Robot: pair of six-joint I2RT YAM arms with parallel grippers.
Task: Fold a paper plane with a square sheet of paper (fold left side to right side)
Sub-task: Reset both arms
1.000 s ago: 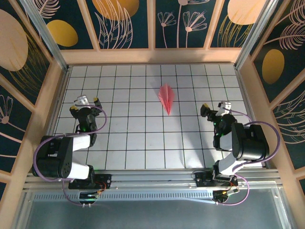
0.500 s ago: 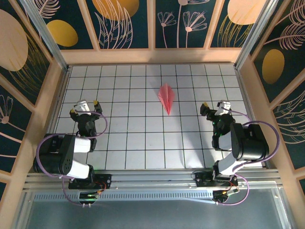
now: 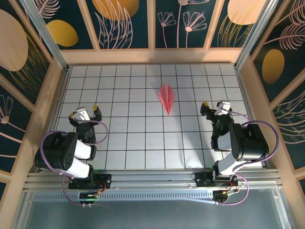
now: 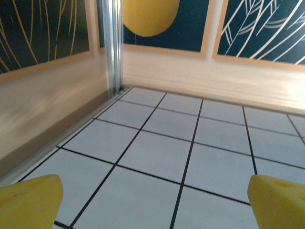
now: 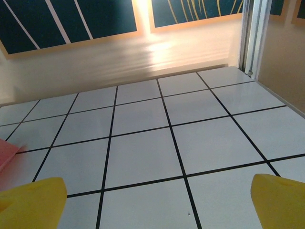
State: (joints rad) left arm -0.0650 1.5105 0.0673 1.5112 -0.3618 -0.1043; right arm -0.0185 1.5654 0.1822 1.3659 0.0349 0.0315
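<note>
Paper plane (image 3: 166, 98) whole overhead, corner right-wrist.

white tiled table (image 3: 138, 143) with a black grid, pale wooden walls (image 3: 152, 56) round the edges, salmon-pink paper plane (image 3: 166, 97) lying flat just right of centre in the upper half of the top view, pointy tip toward the bottom of frame

Salmon-pink folded paper plane (image 3: 166, 98) on white gridded surface (image 3: 143, 143), far centre; left claw (image 3: 84, 111) near-left, right claw (image 3: 215, 106) near-right.
</note>
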